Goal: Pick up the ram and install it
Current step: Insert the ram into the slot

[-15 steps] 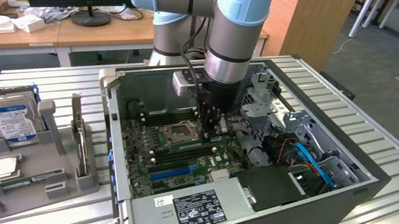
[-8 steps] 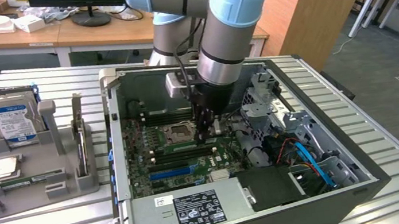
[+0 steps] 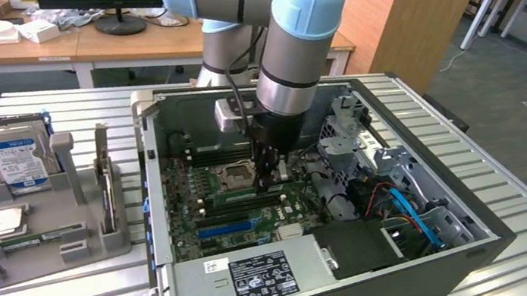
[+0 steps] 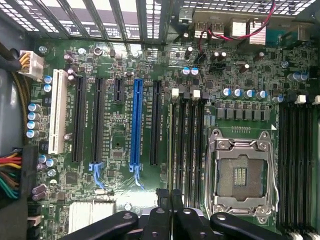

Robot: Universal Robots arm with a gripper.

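On the wrist camera, the black fingers (image 4: 163, 200) of the pincer (image 4: 170, 196) are cut off at the frame edge. What I see of them stands drawn in close, clamped on a thin strip that I take for the ram (image 4: 172, 145). The ram is edge-on to me, so its chips and label are hidden. It runs out from the fingertips along the memory slot nearest the blue slot (image 4: 136, 125), beside the open socket (image 4: 240, 172). I cannot tell whether it is seated or just resting on the slot. In the exterior view the arm (image 3: 291, 45) covers most of the pincer inside the case (image 3: 479, 238). A green sliver shows at its tip. At that view's left, well apart, a tray (image 3: 53, 252) carries a hard drive (image 3: 15, 161).
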